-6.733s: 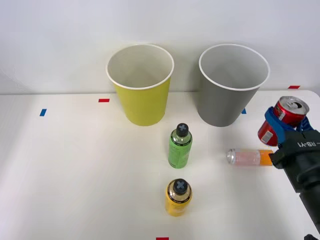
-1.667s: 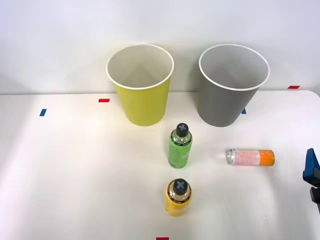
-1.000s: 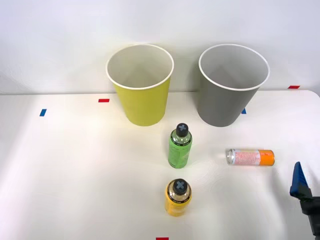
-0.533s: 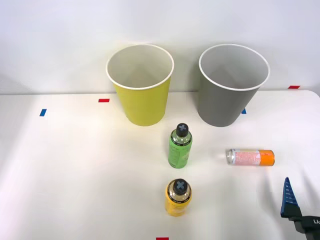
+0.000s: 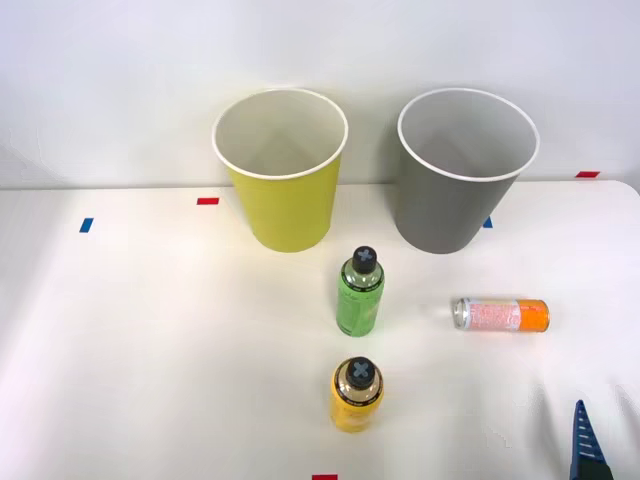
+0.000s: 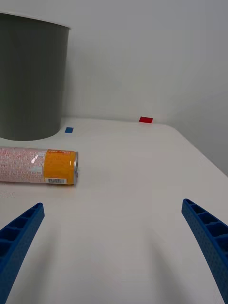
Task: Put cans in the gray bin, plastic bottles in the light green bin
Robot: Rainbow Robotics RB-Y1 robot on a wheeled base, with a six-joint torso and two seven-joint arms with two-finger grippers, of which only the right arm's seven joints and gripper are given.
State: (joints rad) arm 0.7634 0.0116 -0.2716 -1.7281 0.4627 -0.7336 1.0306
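Note:
The pale pink can (image 5: 500,315) with an orange end lies on its side on the white table, right of centre. In the right wrist view this can (image 6: 35,165) is ahead of my open right gripper (image 6: 114,256) and apart from it, off toward one finger. One blue finger (image 5: 584,448) shows at the front right corner. The gray bin (image 5: 465,180) stands upright behind the can, also seen as the gray bin (image 6: 31,80). The light green bin (image 5: 283,190) stands to its left. A green bottle (image 5: 360,293) and a yellow bottle (image 5: 357,395) stand upright mid-table.
Red tape marks (image 5: 207,201) and blue tape marks (image 5: 86,225) lie flat on the table. A white wall rises right behind the bins. The table's right edge (image 6: 204,161) runs close to the gripper's side.
6.7 s ago my gripper held a red can near the gray bin; it is now open and holds nothing. Over the last 1.7 s it drew back toward the table's front right corner.

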